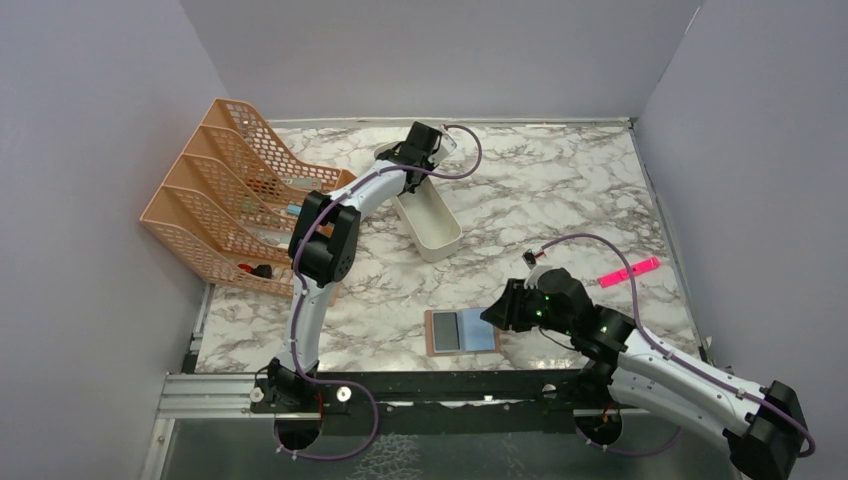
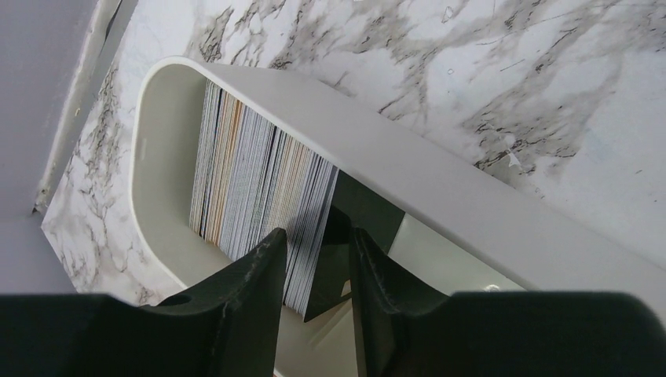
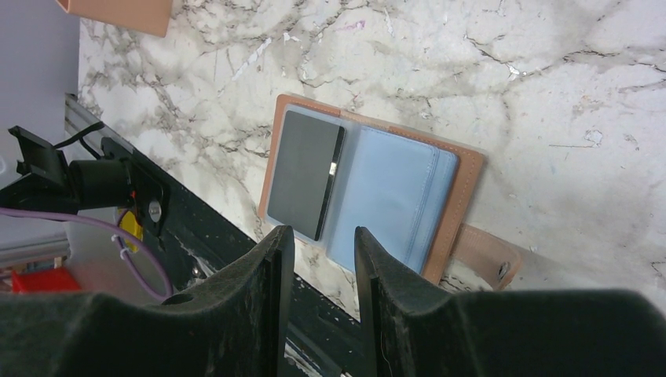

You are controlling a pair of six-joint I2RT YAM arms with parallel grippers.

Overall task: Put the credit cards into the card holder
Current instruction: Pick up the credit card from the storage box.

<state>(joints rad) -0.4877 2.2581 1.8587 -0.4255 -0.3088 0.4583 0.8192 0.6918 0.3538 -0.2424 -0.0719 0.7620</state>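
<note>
Cards (image 2: 259, 181) mostly stood stacked in the tray (image 2: 440, 184), the left pincer (image 2: 316, 236) straddling some, grip unclear. One dark card (image 3: 305, 173) sat in the open card holder (image 3: 471, 173); the right pincer (image 3: 322, 232) hovered narrow, empty.

Open marble (image 1: 560, 200) between white tray (image 1: 440, 250) and card holder (image 3: 470, 184); orange mesh rack (image 1: 215, 200) along left edge.

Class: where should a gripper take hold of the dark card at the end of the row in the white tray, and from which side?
Take the dark card by its top edge, a finger on each face, from above: it stands on edge, leaning off the stack, and the tray walls block the sides.
</note>
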